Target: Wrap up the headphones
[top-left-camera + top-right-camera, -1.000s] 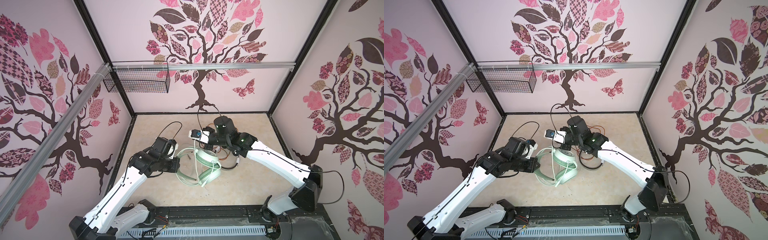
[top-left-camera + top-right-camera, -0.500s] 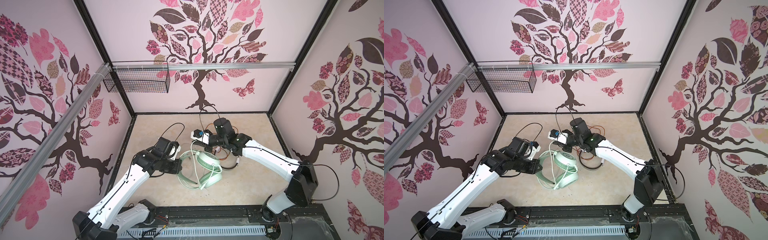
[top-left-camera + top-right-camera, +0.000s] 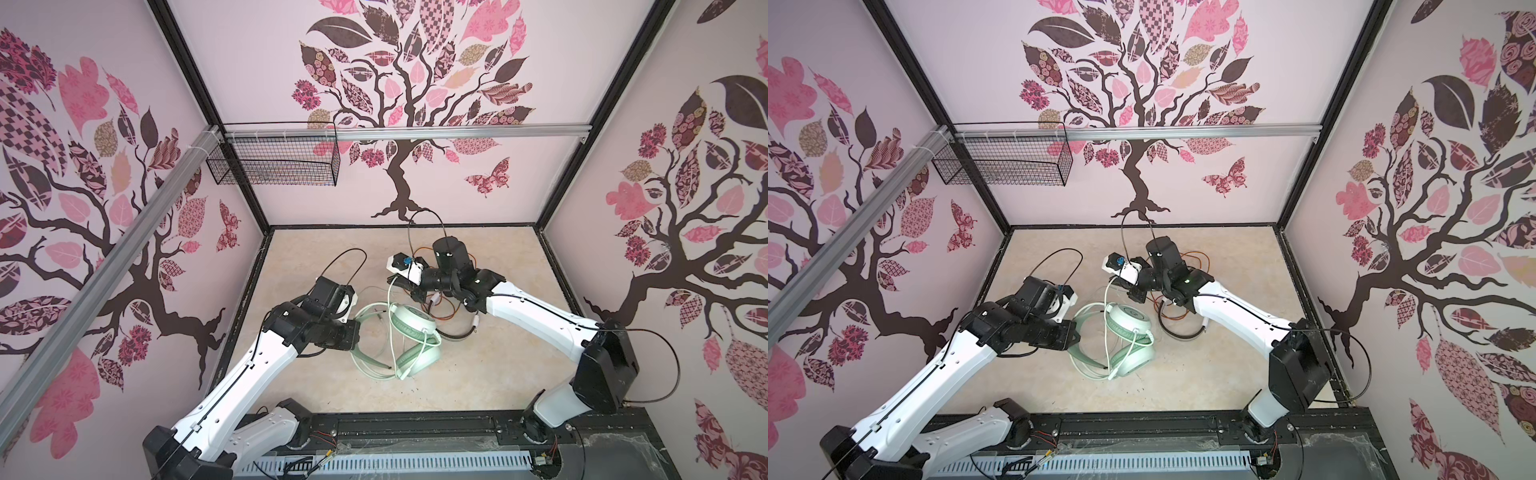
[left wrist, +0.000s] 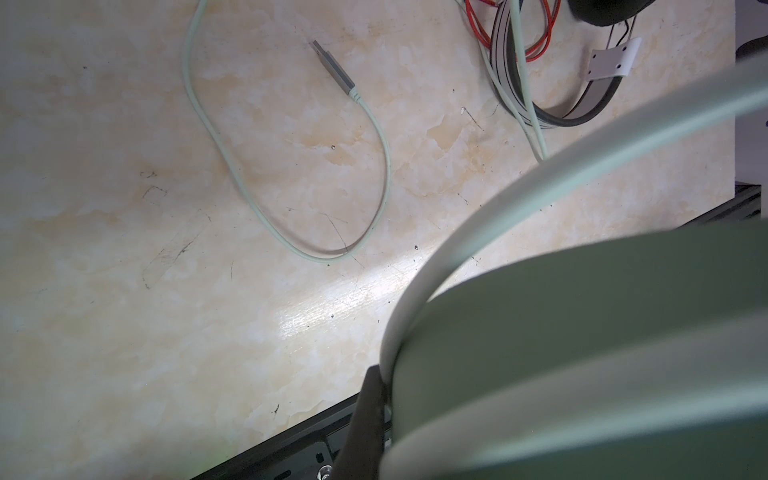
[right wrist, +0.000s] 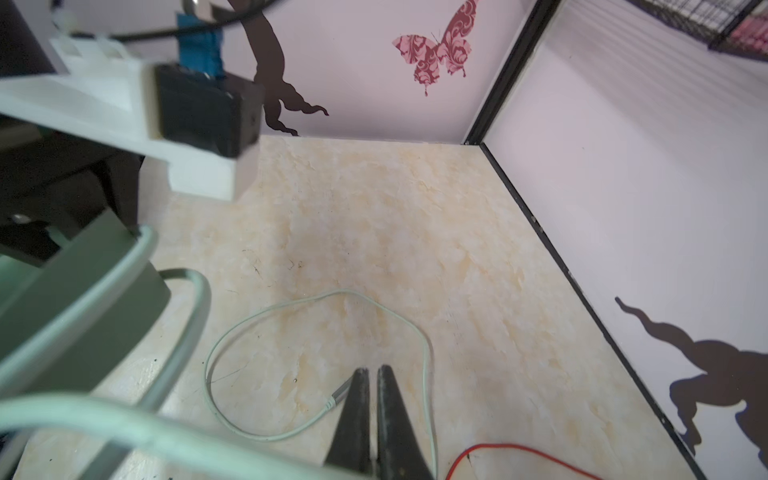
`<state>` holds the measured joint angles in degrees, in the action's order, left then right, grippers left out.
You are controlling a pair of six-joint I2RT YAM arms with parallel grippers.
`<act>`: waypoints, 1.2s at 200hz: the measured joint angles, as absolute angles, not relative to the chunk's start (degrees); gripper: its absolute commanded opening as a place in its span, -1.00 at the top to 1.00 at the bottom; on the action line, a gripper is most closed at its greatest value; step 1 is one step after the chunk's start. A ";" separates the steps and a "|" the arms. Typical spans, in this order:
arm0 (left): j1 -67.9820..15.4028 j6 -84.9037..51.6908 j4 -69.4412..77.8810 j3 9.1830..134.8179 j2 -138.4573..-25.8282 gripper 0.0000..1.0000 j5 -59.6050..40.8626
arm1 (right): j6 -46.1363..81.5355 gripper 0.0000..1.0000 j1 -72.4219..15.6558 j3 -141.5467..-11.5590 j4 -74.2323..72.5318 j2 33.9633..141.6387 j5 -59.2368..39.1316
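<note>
Mint-green and white over-ear headphones point(image 3: 413, 328) lie at the lower middle of both top views, barely shifted from a second ago, their band clamped in the closed left gripper point(image 3: 1074, 334). What changes is the right gripper point(image 5: 372, 370): its black jaws, slightly apart a second ago, now stand pressed together at the bottom centre of the right wrist view, high above the table at a raised stretch of the pale green cord point(image 4: 324, 257). The grey plug is not pinched; the left wrist view shows it lying bare on the table near the top, left of centre. I judge this a try at wrapping the cord's middle stretch round the headphones, and with the cord slack in a loop, no winding is done. Black headphones with a black band point(image 3: 457, 336) and an orange-red cord point(image 5: 511, 445) sit just right of the green pair, under the right arm. Cream marbled tabletop point(image 3: 332, 257) shows dark scuffs. Pale pink walls point(image 3: 257, 83) carry brown tree decals; a black wire basket point(image 3: 274, 166) hangs from an aluminium rail point(image 3: 457, 132) at upper left
</note>
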<state>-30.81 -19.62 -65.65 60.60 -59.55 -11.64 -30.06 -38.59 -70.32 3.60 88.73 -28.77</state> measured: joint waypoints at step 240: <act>-25.91 -20.99 -71.22 93.17 -73.89 1.00 4.62 | 25.41 -1.00 -39.42 -31.07 -5.08 43.42 -3.57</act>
<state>-25.91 -20.99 -71.22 93.17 -73.89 4.62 25.41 -39.42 -31.07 -5.08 43.42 -3.57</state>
